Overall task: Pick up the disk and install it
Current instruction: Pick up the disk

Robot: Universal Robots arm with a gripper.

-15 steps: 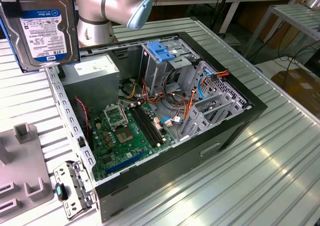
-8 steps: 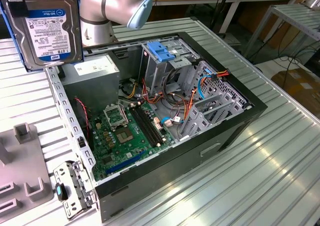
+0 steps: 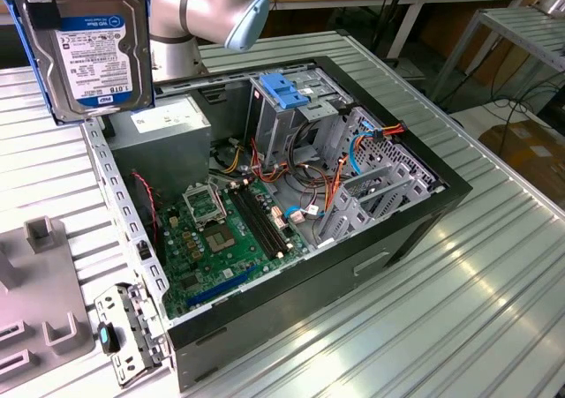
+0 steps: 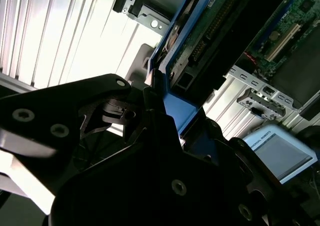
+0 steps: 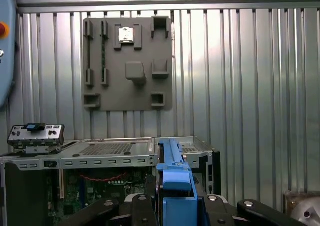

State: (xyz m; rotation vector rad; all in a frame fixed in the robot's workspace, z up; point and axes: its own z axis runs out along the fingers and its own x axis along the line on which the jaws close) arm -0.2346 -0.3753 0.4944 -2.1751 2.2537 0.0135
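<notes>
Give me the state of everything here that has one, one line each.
disk: held in the air, not yet installed
gripper: shut on the disk
computer case: lying on its side, side panel off
drive cage: inside the case, disk not in it

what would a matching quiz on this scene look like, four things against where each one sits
Things
1. the disk
2. drive cage
3. motherboard
4. grey fixture plate

Places
A. flat on the floor of the open computer case
B. on the ribbed table outside the case, at the exterior view's left
C. clamped in the gripper, off the table
D. upright inside the case, light-blue plastic on top

Pairs: 1-C, 2-D, 3-A, 4-B
</notes>
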